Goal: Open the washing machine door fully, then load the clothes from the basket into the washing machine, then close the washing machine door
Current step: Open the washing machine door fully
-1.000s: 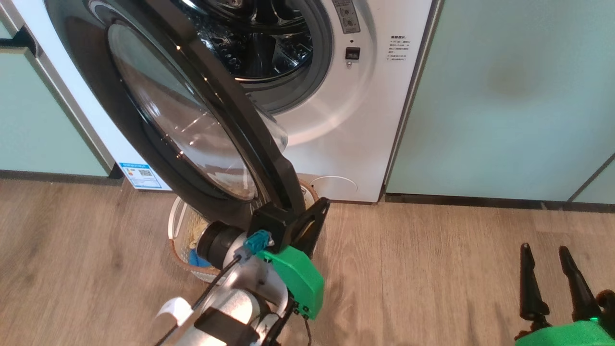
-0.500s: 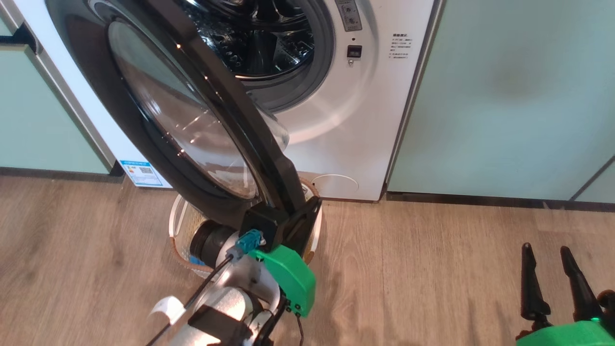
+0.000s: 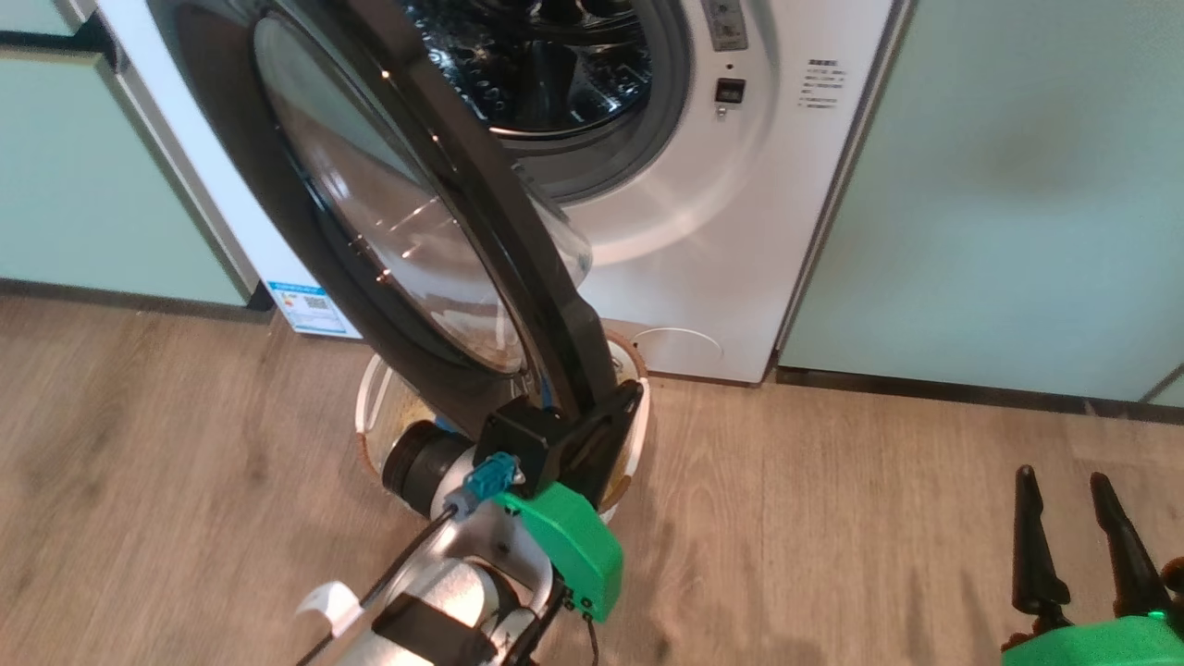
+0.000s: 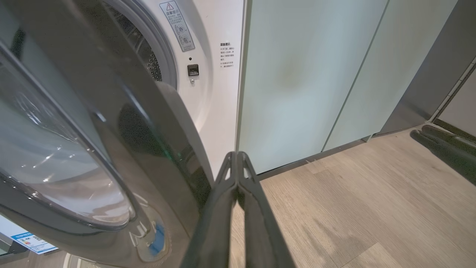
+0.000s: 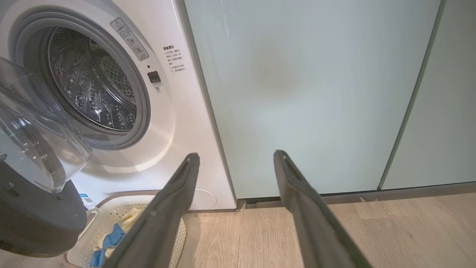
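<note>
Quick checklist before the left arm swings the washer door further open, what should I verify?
1. Door fully open: not ok. The door stands only partway open.
2. Left gripper in contact with the door: cannot tell. Its jaws are shut, close beside the door's edge.
3. Room under the door: cannot tell. The basket sits below the door's lower edge.
4. Clothes ready in the basket: ok.
5. Drum free for loading: ok. The visible part looks empty.
6. Right gripper out of the door's way: ok. Its jaws are open, off to the side.
</note>
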